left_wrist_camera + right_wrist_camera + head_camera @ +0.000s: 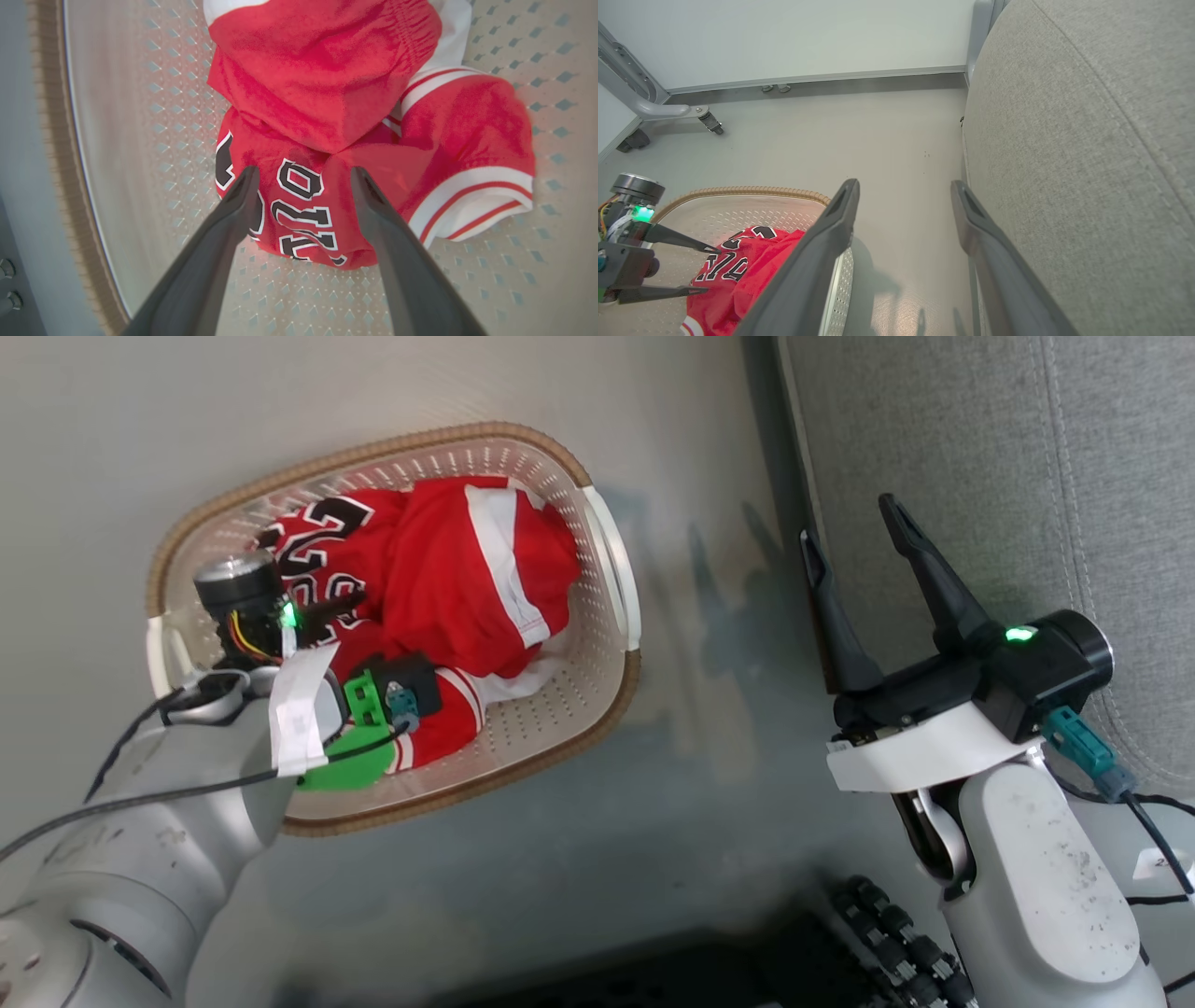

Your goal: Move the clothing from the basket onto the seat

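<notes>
While the jersey (299, 210) and shorts (327, 70) lie heaped inside the basket (373, 453), the left gripper (303, 172) hangs over them, jaws wide, empty; the right gripper (848, 520), equally spread and empty, sits outside it.

**Head view:** from above, facing steeply down; the basket (551, 709) sits left of centre, the seat (980, 448) beyond the basket's right side.

**Left wrist view:** very near, within the basket's rim, facing down along the left end effector (301, 175) onto the clothing (327, 93) on the basket's bottom.

**Right wrist view:** low, outside the basket on its seat side, facing along the right end effector (903, 186) over the floor (901, 130) toward the wall (808, 37) behind the basket.

All 3 views share the basket and clothing; head and right wrist views also share the seat.
</notes>
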Robot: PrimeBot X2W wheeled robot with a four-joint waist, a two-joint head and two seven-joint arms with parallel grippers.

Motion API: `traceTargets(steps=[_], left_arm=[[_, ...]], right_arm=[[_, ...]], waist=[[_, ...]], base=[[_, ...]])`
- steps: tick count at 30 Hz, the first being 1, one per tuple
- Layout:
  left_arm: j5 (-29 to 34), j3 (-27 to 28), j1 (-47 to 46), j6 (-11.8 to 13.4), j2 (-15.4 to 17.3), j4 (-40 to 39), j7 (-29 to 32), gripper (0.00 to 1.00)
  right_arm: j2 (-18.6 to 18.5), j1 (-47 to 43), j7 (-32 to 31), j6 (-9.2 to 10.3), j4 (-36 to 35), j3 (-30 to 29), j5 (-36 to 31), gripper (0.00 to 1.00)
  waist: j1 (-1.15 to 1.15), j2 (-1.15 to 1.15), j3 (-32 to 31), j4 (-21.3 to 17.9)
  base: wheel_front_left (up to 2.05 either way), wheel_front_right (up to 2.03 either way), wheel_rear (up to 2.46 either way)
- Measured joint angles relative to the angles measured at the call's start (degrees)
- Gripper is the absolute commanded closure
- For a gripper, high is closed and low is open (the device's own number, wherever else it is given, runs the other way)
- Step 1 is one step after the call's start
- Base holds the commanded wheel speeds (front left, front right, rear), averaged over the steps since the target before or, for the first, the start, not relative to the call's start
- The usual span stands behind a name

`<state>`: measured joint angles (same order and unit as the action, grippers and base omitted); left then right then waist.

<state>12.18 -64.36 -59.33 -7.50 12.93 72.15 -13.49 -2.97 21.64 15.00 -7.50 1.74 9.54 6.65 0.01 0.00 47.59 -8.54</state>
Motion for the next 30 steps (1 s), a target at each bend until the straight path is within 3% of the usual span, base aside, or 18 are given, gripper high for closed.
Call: traceTargets(steps=[23, 24, 25, 30], left_arm=[[-6.53, 1.18, -4.13, 0.00, 4.39, 1.57, 12.43, 0.00], [-6.57, 1.20, -4.14, 0.02, 4.42, 1.57, 13.11, 0.54], [-6.80, 1.22, -4.14, 0.45, 4.44, 1.58, 13.39, 1.00], [-7.56, 1.07, -4.13, 1.29, 4.11, 1.60, 13.58, 1.00]], right_arm=[[0.31, 4.63, 0.16, 0.00, -2.23, 3.71, 3.45, 0.00], [0.33, 4.66, 0.16, 0.00, -2.22, 3.80, 3.47, 0.00], [0.33, 4.72, 0.16, 0.00, -2.20, 3.87, 3.47, 0.00], [0.40, 4.92, 0.16, -0.04, -1.55, 3.94, 3.50, 0.00]], waist=[[0.00, 0.00, 12.28, -5.46], [0.00, 0.00, 12.41, -5.55], [0.00, 0.00, 12.52, -5.64], [0.00, 0.00, 11.91, -5.60]], base=[[0.00, 0.00, 0.00], [0.00, 0.00, 0.00], [0.00, 0.00, 0.00], [0.00, 0.00, 0.00]])
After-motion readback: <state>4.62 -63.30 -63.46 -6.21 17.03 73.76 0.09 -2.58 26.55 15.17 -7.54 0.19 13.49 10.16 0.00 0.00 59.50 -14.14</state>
